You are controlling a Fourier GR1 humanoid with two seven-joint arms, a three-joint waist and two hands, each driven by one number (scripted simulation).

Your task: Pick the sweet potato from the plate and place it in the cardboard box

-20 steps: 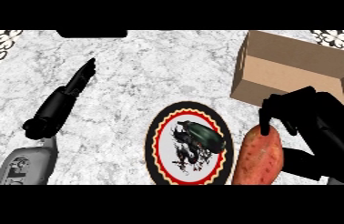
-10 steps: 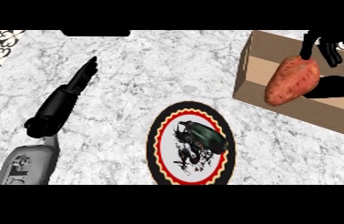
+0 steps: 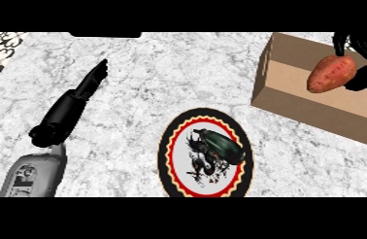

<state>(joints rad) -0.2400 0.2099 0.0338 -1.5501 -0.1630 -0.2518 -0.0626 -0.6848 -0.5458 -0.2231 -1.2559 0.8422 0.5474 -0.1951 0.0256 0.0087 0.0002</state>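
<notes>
The sweet potato [image 3: 331, 74] hangs at the upper right, over the open top of the cardboard box [image 3: 301, 104], tilted with its upper end toward the right hand [image 3: 344, 41]. That hand shows only as dark fingers at the right edge, curled down onto the top of the sweet potato and holding it — the rest of the hand is cut off by the picture's border. Whether the sweet potato touches the box's inside or is held clear of it cannot be told from this angle.

The box stands on the marbled worktop [image 3: 179, 77], its brown side wall facing the middle of the view. Well apart from it, low in the centre, lies the plate [image 3: 174, 150] — round, with a black rim, a red and yellow ring and a dark figure painted on its white middle. A dark green object lies on it.

At the left, the left hand [image 3: 84, 89] rests over the worktop with fingers straight and together, pointing up and to the right, holding nothing; its grey forearm [image 3: 34, 174] comes in from the lower left corner.
</notes>
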